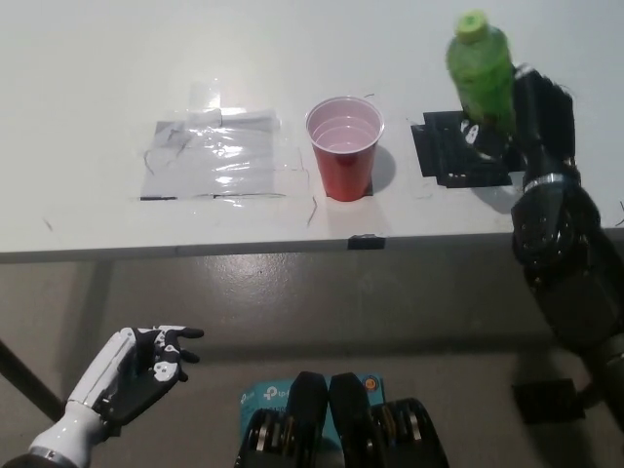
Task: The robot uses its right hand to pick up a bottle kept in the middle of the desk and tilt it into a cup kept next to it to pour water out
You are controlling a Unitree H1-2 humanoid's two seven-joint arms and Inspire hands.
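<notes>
Desk (117,68): R hand (531,112) holds bottle (481,68) near cup (343,146).

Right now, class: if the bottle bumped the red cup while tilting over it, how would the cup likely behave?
The red cup would probably tip or slide easily: it stands tall on a base narrower than its rim. It looks like thin plastic, so likely light and squashy. Its contents are hard to judge, so little may weigh it down. The right hand holds the green bottle apart from it.
</notes>
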